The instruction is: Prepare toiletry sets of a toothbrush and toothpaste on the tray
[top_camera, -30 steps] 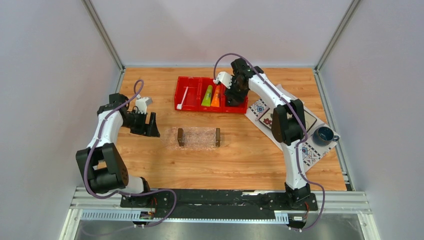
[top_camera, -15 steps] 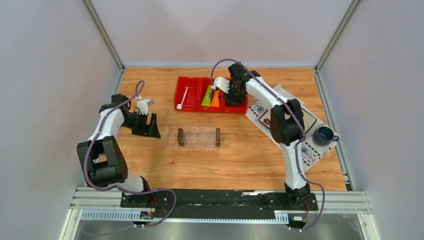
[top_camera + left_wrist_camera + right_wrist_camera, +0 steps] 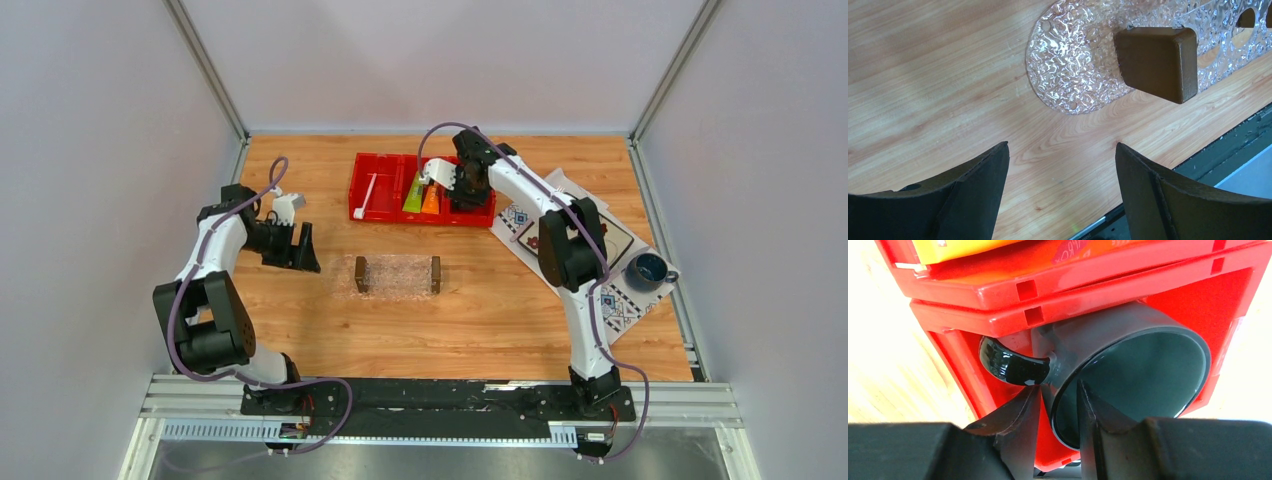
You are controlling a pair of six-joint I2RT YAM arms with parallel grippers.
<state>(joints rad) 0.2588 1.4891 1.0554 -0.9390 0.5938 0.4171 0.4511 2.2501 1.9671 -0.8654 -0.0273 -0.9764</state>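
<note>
Right jaws are down in the red bin (image 3: 400,219), end compartment, straddling the wall of a dark mug (image 3: 1128,375) lying on its side there. One finger (image 3: 1018,422) sits outside by the mug's handle, the other (image 3: 1094,417) inside the mouth. They are still closing, with a gap left around the wall. Gripping across the thin wall makes sense, since the body is probably too wide to span.

The orange tube (image 3: 431,198) and green tube (image 3: 412,192) lie just to one side of these jaws, in the middle compartment. The toothbrush (image 3: 370,193) is beyond them in the far compartment. None of the set items are touched.

My guess is that the mug is only clutter, being cleared before the tubes get picked. A second mug (image 3: 648,268) already sits on the patterned cloth (image 3: 520,215).

Left jaws are spread wide, holding nothing, low over the counter (image 3: 480,320). The tray (image 3: 1068,65) is just ahead of them, apart, with its brown block handle (image 3: 1158,62) nearest. They are likely parked there to steady the tray or receive an item. The tray holds no set yet.
</note>
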